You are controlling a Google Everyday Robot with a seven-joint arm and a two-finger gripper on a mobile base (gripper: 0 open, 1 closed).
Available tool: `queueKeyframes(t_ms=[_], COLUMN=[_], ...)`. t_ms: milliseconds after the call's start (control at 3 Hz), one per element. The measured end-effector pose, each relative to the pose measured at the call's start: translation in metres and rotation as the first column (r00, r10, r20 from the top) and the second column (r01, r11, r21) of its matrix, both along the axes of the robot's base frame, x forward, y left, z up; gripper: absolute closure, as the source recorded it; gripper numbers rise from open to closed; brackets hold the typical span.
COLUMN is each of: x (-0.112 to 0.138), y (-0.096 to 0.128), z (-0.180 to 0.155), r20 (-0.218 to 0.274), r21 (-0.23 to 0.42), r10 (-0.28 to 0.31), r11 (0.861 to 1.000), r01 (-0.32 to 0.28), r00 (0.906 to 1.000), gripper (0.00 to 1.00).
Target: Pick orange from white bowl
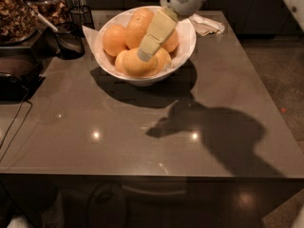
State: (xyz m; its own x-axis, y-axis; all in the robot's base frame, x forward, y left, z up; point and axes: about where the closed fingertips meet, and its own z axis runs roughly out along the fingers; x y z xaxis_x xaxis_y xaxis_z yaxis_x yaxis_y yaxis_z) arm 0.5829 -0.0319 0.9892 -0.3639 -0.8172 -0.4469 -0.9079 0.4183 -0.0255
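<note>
Upright white bowl (157, 76) holds a heap of oranges (114, 39), the gripper (143, 55) over the front one.
</note>
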Motion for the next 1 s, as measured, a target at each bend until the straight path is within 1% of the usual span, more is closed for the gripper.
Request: queueKeyframes(t_ms=[333,667,1000], x=[0.002,0.015,0.036], y=[0.008,0.004,0.009], z=[0.002,0.003,0.001], r20=[0.007,0.012,-0.007], r21=[0.009,0.075,0.073], r10=[0.003,-0.028,-0.062], r11=[1.000,0.997,0.995], r01=[-0.003,0.027,0.063], r00=[1.0000,0.9995,0.9980], gripper=[0.00,0.00,0.00])
